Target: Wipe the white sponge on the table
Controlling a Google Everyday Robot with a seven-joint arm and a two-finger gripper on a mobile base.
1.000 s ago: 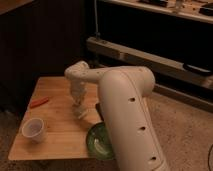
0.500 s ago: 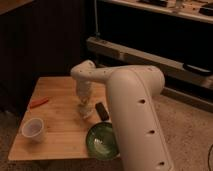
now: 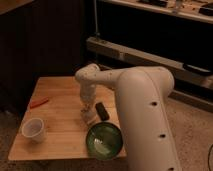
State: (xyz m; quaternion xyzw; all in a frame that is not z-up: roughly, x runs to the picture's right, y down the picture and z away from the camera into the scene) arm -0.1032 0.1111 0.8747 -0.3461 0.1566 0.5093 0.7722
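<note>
The small light-brown wooden table (image 3: 60, 95) fills the lower left of the camera view. My white arm reaches in from the right and bends down over the table's middle. My gripper (image 3: 87, 108) points straight down at the tabletop. A small whitish block, the white sponge (image 3: 89, 117), is held in its tip, above the table. The gripper's lower end hides part of the sponge.
A small black bar (image 3: 101, 111) lies just right of the sponge. A green bowl (image 3: 104, 140) sits at the front right corner. A white round cup (image 3: 33, 129) stands front left. A thin red-orange object (image 3: 39, 103) lies at the left edge. Dark shelving stands behind.
My arm's big link has swung right, uncovering the black bar and the whole green bowl. The gripper and sponge have shifted a little to the right and toward the front.
</note>
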